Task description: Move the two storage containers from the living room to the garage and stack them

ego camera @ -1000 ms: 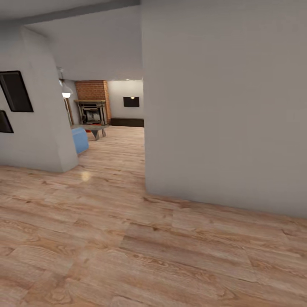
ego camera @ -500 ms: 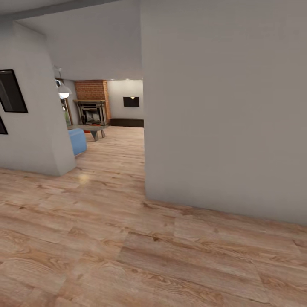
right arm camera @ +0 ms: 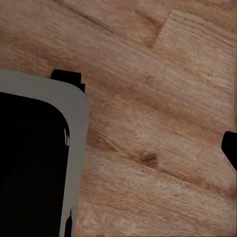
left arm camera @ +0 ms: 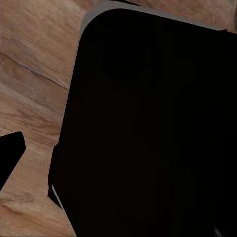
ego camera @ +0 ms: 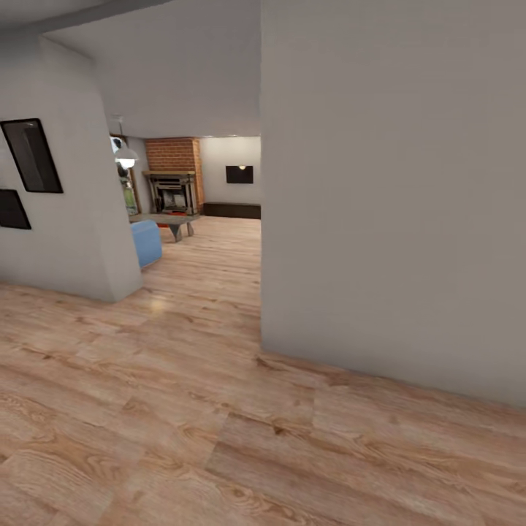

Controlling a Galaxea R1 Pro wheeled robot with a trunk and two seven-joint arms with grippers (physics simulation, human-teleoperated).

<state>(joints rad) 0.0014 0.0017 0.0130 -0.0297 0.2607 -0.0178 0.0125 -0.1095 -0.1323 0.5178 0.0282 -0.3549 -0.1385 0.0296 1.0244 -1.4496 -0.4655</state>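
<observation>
A big plain grey wall [ego camera: 394,204] juts in close on the right. To the left, another wall [ego camera: 73,219] carries two dark frames [ego camera: 31,155]. Between them, a white pendant lamp [ego camera: 126,156] hangs above a low table [ego camera: 166,220].

Wood-plank floor [ego camera: 183,409], grey wall [ego camera: 394,204], living room beyond, brick fireplace [ego camera: 175,183], blue sofa [ego camera: 146,242], pendant lamp [ego camera: 126,157]

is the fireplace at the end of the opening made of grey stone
No, the fireplace seen through the opening in the head view is red brick, standing behind a low table.
</observation>
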